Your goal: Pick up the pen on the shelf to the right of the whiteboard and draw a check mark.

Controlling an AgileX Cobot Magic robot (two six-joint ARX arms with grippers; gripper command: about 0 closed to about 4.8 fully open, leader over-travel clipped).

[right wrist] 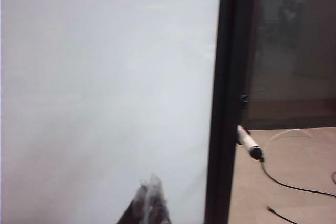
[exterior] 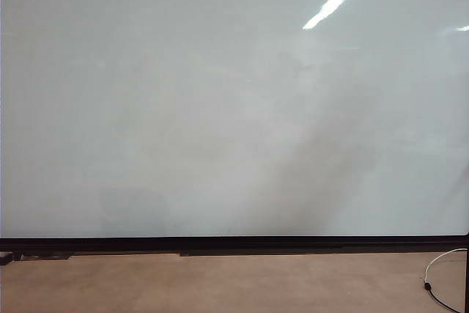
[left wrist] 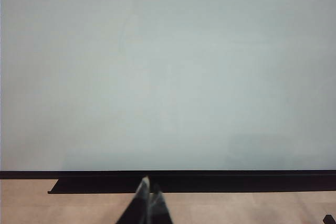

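Note:
The whiteboard (exterior: 220, 108) fills the exterior view, glossy white with a thin black frame (exterior: 234, 243) along its lower edge. No check mark is in view on it. Neither gripper shows in the exterior view. The pen (right wrist: 248, 142), a short white marker with a dark tip, juts out just past the board's black side frame (right wrist: 226, 103) in the right wrist view; I cannot make out the shelf under it. My right gripper (right wrist: 151, 186) is shut and empty in front of the board, well short of the pen. My left gripper (left wrist: 149, 188) is shut and empty before the board's lower frame (left wrist: 168, 173).
A black ledge (left wrist: 210, 183) runs under the board. Brown floor (exterior: 220, 284) lies below it. A white cable (exterior: 440, 265) loops at the lower right, and a dark cable (right wrist: 294, 187) trails across the floor beyond the pen. A dark glass panel (right wrist: 289, 51) stands beside the board.

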